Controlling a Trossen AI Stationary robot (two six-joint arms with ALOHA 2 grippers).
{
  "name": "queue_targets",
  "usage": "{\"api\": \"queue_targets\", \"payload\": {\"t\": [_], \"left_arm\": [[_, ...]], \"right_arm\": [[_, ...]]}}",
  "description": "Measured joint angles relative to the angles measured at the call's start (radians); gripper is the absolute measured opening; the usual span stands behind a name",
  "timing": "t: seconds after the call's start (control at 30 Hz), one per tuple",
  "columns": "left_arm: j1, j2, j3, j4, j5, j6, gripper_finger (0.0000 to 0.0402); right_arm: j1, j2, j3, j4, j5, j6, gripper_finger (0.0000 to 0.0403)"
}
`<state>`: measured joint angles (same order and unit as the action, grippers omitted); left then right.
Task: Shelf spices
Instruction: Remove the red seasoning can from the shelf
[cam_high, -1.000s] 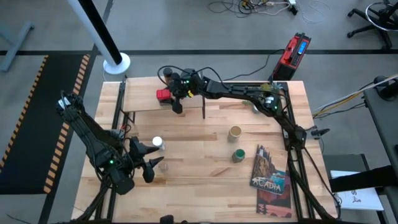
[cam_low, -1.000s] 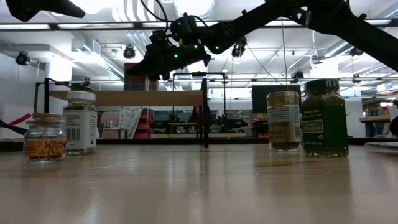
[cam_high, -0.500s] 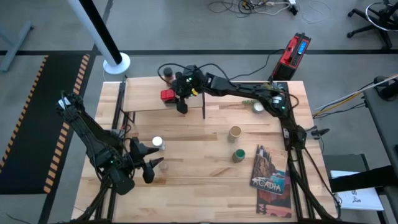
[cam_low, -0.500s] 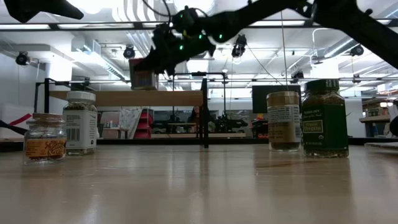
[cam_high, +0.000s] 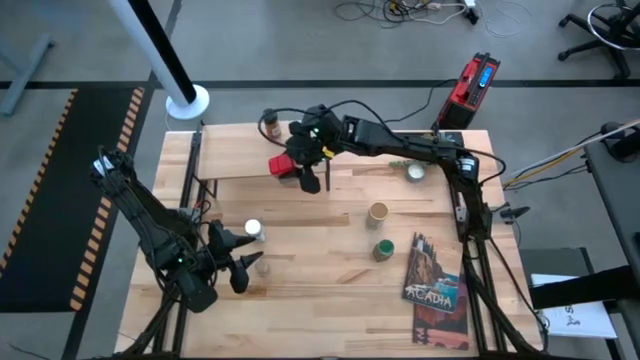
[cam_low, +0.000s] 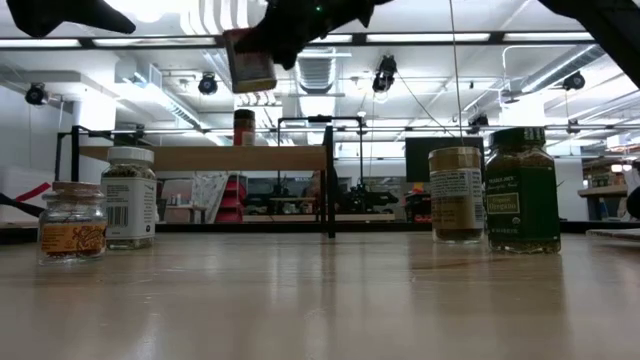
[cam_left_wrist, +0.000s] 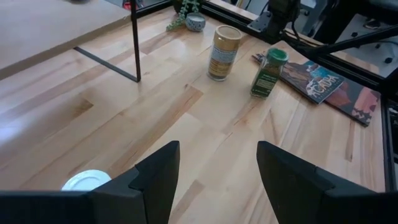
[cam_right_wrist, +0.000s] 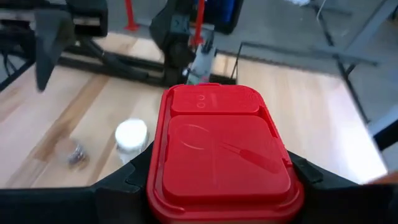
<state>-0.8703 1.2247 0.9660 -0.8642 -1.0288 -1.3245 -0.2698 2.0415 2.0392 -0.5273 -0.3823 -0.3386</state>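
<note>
Red square tin (cam_right_wrist: 221, 146), flip-top lid, clamped in right gripper (cam_high: 303, 170).

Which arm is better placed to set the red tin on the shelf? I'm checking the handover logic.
The right. Its hand already grips the red tin above the shelf, beside the brown jar. The left hand sits open by the white-capped jar.

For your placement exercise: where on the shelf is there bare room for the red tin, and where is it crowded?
The shelf is bare across its left and middle. Only the brown jar stands at its back right, beside the right gripper holding the red tin.
</note>
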Motion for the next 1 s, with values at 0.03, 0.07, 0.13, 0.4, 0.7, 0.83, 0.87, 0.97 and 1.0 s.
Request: {"api": "queue_targets", "payload": {"t": [0.03, 0.07, 0.13, 0.4, 0.7, 0.83, 0.87, 0.97, 1.0], "left_arm": [[0.0, 0.0, -0.008, 0.008, 0.0, -0.003, 0.0204], [0.0, 0.0, -0.018, 0.024, 0.001, -0.004, 0.0204], [0.0, 0.0, -0.045, 0.064, 0.005, -0.005, 0.0204], [0.0, 0.0, -0.126, 0.152, -0.004, -0.005, 0.0204], [0.0, 0.0, -0.125, 0.158, -0.055, 0.051, 0.0204], [0.0, 0.0, -0.125, 0.158, -0.084, 0.067, 0.0204], [0.0, 0.0, -0.125, 0.158, -0.088, 0.067, 0.0204], [0.0, 0.0, -0.125, 0.158, -0.088, 0.067, 0.0204], [0.0, 0.0, -0.125, 0.159, -0.088, 0.067, 0.0204]], "right_arm": [[0.002, 0.0, 0.0, -0.026, 0.0, 0.0, 0.0182], [0.006, -0.001, 0.0, -0.053, -0.003, -0.001, 0.0182], [0.015, -0.002, -0.002, -0.108, -0.011, -0.003, 0.0182], [0.075, -0.006, -0.009, -0.236, -0.018, -0.047, 0.0182], [0.135, -0.006, -0.011, -0.278, -0.067, -0.039, 0.0182], [0.157, -0.006, -0.011, -0.316, -0.066, -0.032, 0.0182], [0.163, -0.006, -0.011, -0.322, -0.067, -0.027, 0.0182], [0.182, -0.006, -0.017, -0.337, -0.066, -0.027, 0.0182], [0.189, -0.006, -0.023, -0.337, -0.066, -0.027, 0.0182]]}}
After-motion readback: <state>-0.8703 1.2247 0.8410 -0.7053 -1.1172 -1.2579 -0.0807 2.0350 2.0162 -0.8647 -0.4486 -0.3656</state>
